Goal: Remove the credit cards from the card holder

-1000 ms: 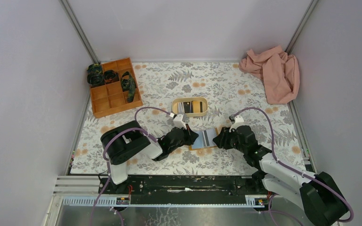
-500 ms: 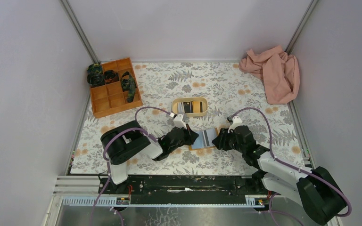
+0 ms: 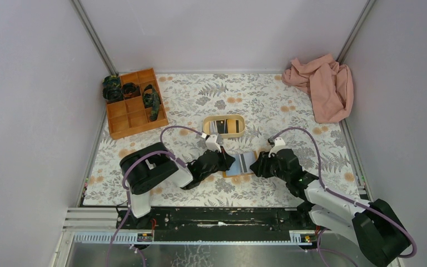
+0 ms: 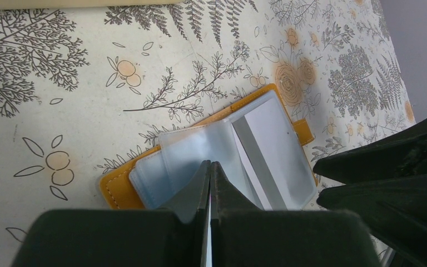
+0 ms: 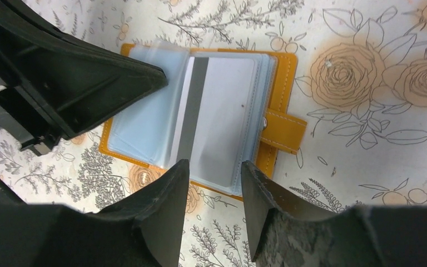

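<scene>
The card holder (image 3: 242,164) lies open on the flowered tablecloth (image 3: 200,94), directly between the two grippers at the near middle of the table. The left gripper (image 3: 227,161) comes onto its left half. The right gripper (image 3: 259,163) hangs over the near edge of its right half.

The card holder is flat, with an orange-tan, leather-look cover, stitched edges and a snap tab (image 5: 282,131) sticking out on the right. Inside are clear, glossy plastic sleeves, pale blue-grey, some leaves lifting. One sleeve shows a white card (image 5: 222,105) with a grey stripe down its left side.

The left gripper's jaws are pressed together, with their tips on the clear sleeves; whether they pinch a leaf cannot be told. The right gripper's jaws stand apart, holding nothing, with the striped card's near edge showing between them.

Farther back sits a beige oval tray (image 3: 223,134), then an orange compartment box (image 3: 123,114) at far left and a crumpled pink cloth (image 3: 321,86) at far right.
</scene>
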